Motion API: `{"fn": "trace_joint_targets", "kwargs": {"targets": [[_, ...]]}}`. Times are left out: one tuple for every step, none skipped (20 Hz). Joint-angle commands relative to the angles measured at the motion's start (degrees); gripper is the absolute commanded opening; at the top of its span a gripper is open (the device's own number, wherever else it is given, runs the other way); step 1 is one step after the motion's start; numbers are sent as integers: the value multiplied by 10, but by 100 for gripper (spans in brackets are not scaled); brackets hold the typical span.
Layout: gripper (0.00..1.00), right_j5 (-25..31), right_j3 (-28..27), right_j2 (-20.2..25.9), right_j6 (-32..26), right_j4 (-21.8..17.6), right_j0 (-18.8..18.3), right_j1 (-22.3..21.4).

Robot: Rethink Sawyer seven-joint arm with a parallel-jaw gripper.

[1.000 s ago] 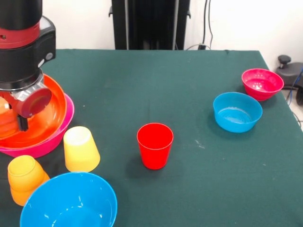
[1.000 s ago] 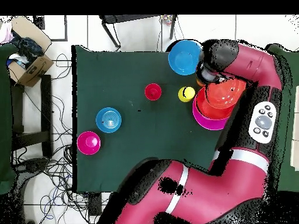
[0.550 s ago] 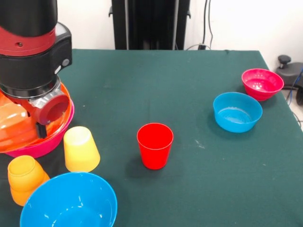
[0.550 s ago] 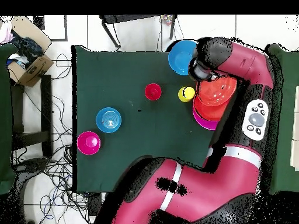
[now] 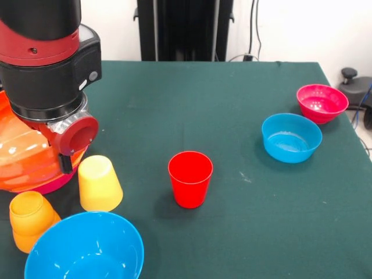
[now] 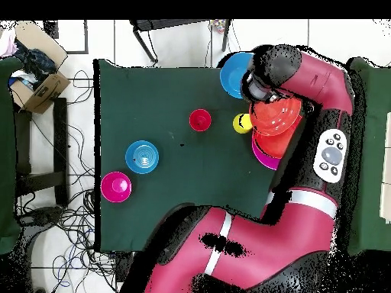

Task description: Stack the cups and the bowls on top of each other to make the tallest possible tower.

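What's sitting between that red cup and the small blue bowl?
Nothing: between the red cup and the small blue bowl only bare green table shows, in both views.

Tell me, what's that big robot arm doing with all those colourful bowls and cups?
The robot arm hangs over one orange bowl, which sits in a pink bowl at the table's edge. It grips another orange bowl. A red cup stands upright mid-table. A yellow cup and an orange cup stand upside down beside a big blue bowl. A small blue bowl and a magenta bowl wait apart.
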Motion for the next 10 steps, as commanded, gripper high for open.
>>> {"fn": "trace_joint_targets", "kwargs": {"targets": [[0, 23, 11, 17, 126, 18, 20, -5], [0, 19, 18, 16, 129, 21, 21, -7], [0, 15, 21, 15, 133, 24, 22, -7], [0, 14, 26, 14, 132, 25, 22, -8], [0, 15, 27, 14, 135, 28, 23, -7], [0, 11, 35, 14, 138, 31, 23, -10], [0, 10, 41, 14, 141, 35, 24, -11], [0, 6, 52, 13, 145, 38, 25, -15], [0, 5, 56, 12, 148, 41, 26, -14], [0, 3, 66, 11, 150, 43, 26, -17]]}}
